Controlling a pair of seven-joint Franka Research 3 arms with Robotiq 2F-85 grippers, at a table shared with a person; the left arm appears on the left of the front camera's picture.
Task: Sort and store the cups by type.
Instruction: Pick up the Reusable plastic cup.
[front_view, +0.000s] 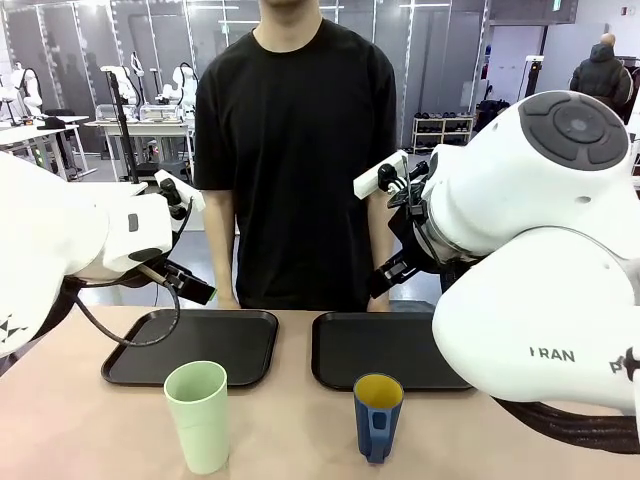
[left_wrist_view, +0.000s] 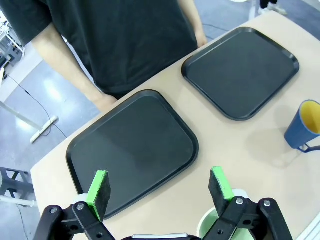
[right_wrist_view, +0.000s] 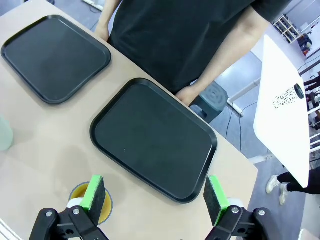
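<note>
Sorting not begun: nothing gripped.
Front: green tumbler (front_view: 197, 415) and blue cup (front_view: 378, 415) stand on the desk (front_view: 290, 440) before two trays (front_view: 190, 316). Left wrist: your left hand (left_wrist_view: 160, 185) is wide over the tumbler; centre on its rim. Right wrist: right hand (right_wrist_view: 155, 192) wide, blue cup beneath one finger; shift across before lowering.

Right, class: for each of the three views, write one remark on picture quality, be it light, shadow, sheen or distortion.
Front view: soft, even light; the right arm looms oversized. Left wrist view: tilted, a dull sheen on the near tray, a faint shadow by the blue cup. Right wrist view: tilted too, the green cup pale and cut off at the edge.
</note>
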